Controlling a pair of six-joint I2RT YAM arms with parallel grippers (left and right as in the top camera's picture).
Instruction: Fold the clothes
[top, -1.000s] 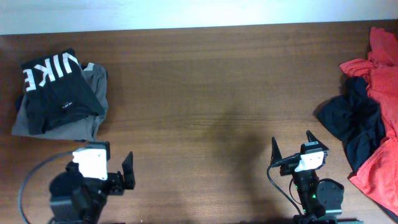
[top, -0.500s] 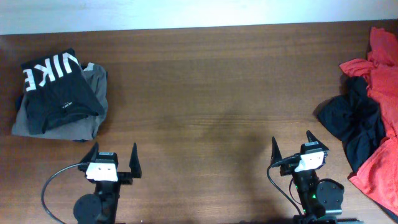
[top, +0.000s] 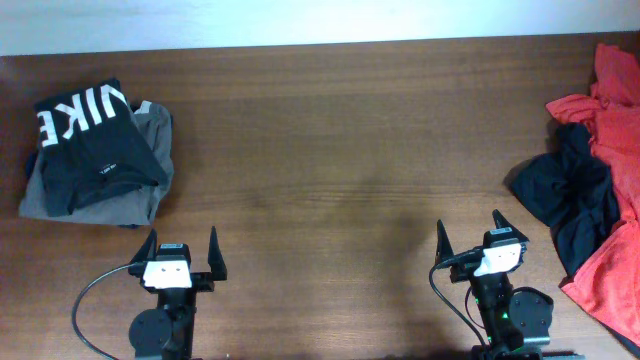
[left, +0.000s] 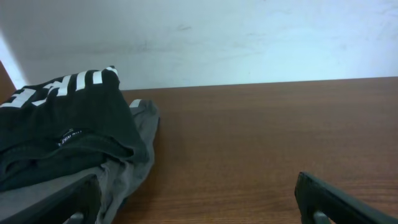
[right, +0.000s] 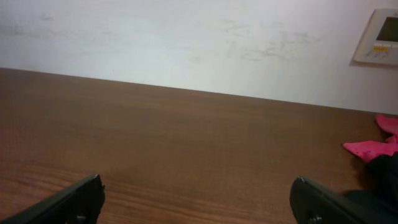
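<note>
A folded black top with white NIKE lettering (top: 92, 142) (left: 59, 127) lies on a folded grey garment (top: 110, 205) (left: 127, 165) at the table's far left. At the right edge a crumpled plain black garment (top: 565, 195) lies against a loose red one (top: 615, 270) (right: 370, 148). My left gripper (top: 181, 245) (left: 199, 202) sits at the near left, open and holding nothing, just below the folded stack. My right gripper (top: 470, 233) (right: 198, 200) rests at the near right, open and holding nothing, left of the crumpled clothes.
The brown wooden table (top: 340, 150) stretches between the two piles. A white wall (right: 186, 43) runs behind its far edge, with a white wall panel (right: 380, 36) at the upper right of the right wrist view.
The left arm has drawn back from a turned pose and settled straight at the near edge, jaws pointing away. The right arm and the clothes have not moved.
</note>
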